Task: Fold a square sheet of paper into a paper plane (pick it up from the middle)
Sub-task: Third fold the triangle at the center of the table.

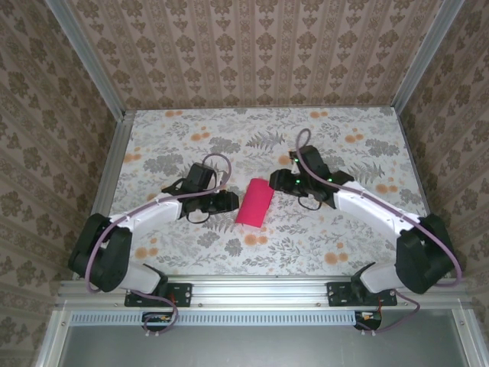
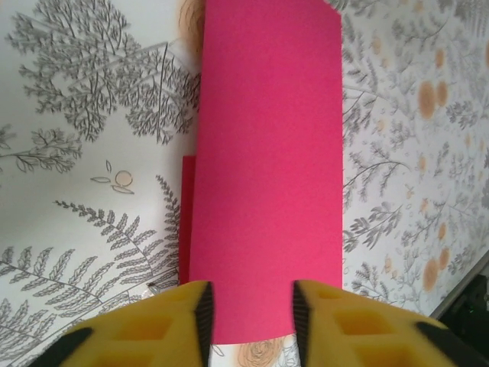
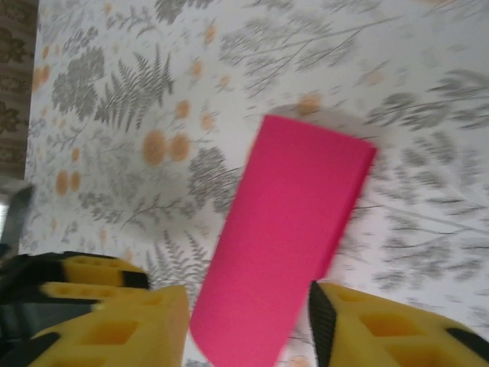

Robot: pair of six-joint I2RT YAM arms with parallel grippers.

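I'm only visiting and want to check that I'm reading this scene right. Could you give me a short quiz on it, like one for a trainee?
1. Pick one. The pink paper is: A) spread out as a full square, B) folded into a narrow rectangle, C) crumpled into a ball.
2. True or false: the paper lies on the table between the left claw and the right claw.
3. Fill in the blank: the tablecloth is printed with grey ferns and ______ flowers.

Key: 1 B; 2 true; 3 orange.
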